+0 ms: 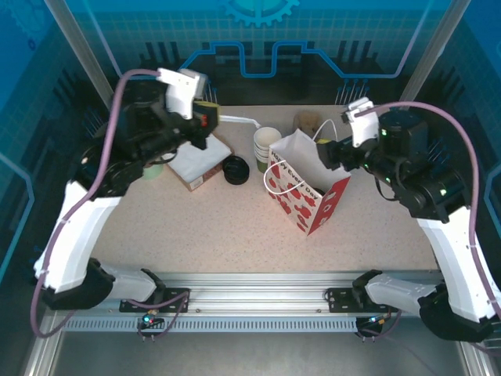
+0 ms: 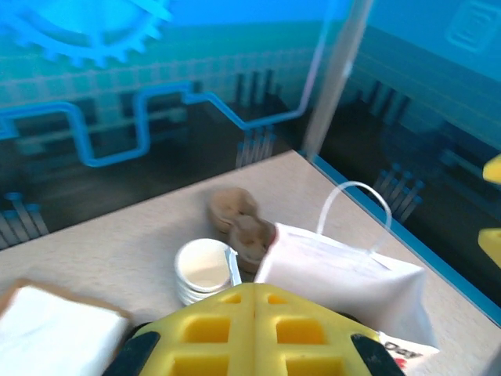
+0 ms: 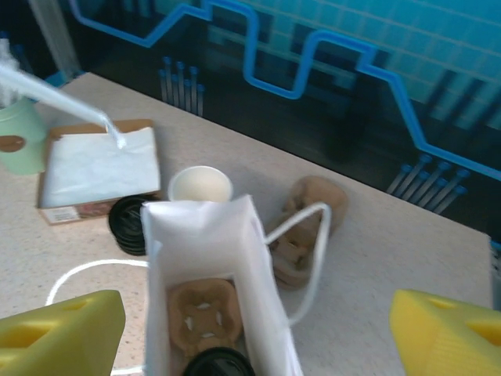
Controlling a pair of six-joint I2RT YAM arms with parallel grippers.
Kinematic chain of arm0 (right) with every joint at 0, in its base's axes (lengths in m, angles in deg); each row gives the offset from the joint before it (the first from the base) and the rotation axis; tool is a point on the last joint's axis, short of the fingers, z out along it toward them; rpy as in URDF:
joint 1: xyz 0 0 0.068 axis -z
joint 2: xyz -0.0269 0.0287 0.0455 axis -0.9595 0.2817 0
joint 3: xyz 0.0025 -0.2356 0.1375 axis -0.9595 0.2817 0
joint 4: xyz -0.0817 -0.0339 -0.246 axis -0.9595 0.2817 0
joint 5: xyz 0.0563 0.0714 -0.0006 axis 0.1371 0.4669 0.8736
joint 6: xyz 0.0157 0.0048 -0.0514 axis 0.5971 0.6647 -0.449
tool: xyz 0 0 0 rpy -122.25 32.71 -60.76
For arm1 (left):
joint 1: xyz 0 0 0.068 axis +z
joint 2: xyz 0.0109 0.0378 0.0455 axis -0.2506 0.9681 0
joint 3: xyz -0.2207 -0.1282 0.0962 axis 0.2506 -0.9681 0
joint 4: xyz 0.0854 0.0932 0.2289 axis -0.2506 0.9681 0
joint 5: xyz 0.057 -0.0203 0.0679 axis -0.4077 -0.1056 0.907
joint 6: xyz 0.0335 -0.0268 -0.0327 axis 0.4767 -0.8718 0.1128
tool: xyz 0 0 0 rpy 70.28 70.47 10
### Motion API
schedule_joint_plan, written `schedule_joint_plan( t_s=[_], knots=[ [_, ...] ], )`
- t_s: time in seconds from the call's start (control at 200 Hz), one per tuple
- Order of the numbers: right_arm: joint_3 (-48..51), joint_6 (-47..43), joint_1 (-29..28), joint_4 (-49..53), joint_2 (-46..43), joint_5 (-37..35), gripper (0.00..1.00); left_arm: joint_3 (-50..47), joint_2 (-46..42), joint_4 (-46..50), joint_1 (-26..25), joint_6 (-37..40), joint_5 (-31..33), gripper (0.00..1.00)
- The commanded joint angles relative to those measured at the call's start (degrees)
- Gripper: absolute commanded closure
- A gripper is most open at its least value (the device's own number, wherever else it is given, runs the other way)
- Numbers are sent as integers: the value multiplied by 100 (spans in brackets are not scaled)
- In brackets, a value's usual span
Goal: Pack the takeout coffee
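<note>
Coffee cup (image 3: 219, 363) looks tucked in the paper bag (image 3: 196, 235) already; right pincer (image 3: 254, 333) gapes empty, left pincer (image 2: 250, 321) I cannot tell.

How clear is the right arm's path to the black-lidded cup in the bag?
Looks clear, so probably yes. The right gripper hangs open above the open mouth of the bag, and the lidded cup sits uncovered in the carrier inside. The narrow walls may crowd it.

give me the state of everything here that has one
paper bag: upright, mouth open
cup carrier: inside the bag
black lid: inside the bag, cup beneath hidden
cup stack: upright, lidless
left gripper: shut
right gripper: open wide
</note>
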Motion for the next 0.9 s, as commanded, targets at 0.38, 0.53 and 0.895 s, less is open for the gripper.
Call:
schedule_joint_plan(
  t_s=[0.38,0.53,0.895],
  knots=[
    [387,112,475,633,-445,-35,11,380,1369,-185,-584,-148,-720,100],
    [582,131,487,457,-418,301,11,346,1915,-334,-604,-24,-610,100],
    [923,374,438,136,-266,1364,12,1160,3072,-114,-419,73,-774,70]
  ],
)
